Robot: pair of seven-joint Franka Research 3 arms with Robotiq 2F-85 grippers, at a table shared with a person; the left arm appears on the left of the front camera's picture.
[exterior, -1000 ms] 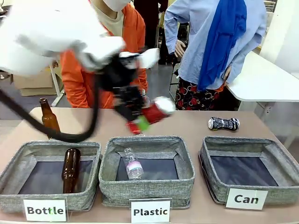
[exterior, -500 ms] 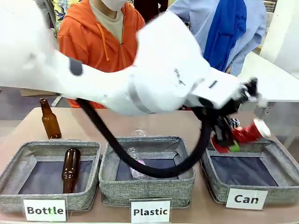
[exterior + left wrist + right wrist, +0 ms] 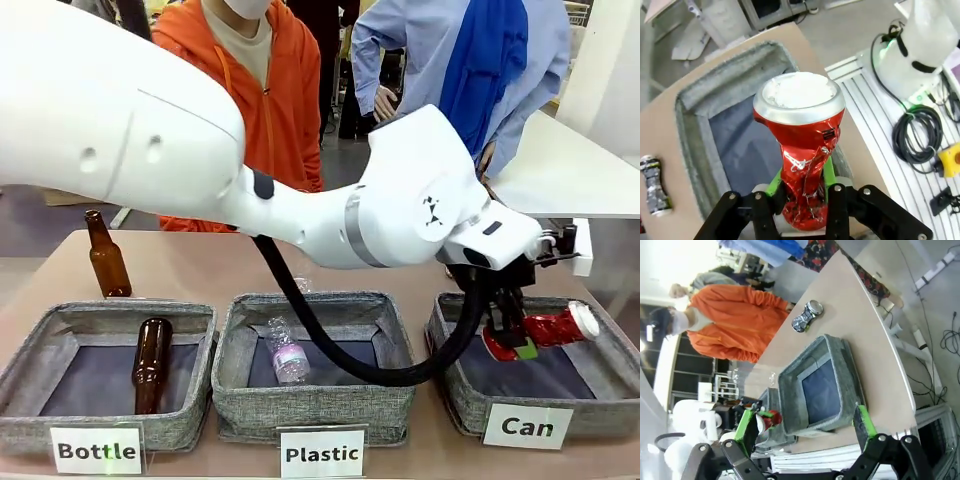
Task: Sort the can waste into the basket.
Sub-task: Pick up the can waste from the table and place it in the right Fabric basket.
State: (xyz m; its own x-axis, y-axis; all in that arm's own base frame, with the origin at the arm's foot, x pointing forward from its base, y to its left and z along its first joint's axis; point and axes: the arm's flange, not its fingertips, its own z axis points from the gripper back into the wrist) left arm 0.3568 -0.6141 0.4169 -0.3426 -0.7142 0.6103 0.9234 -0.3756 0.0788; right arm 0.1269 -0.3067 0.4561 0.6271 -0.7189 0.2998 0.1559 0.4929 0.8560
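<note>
The left gripper (image 3: 508, 336) clamps the crushed red can (image 3: 547, 328) over the "Can" basket (image 3: 456, 400). The black-and-silver can (image 3: 807, 316) lies on the desk (image 3: 200, 265) beside that basket. The right gripper (image 3: 805, 421) gapes empty.

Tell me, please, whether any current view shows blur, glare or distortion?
Front view: sharp, evenly lit. Left wrist view: the crushed shiny red metal can is crisp, its silver top glaring white. Right wrist view: rolled sideways, blown-out brightness at the upper left.
</note>
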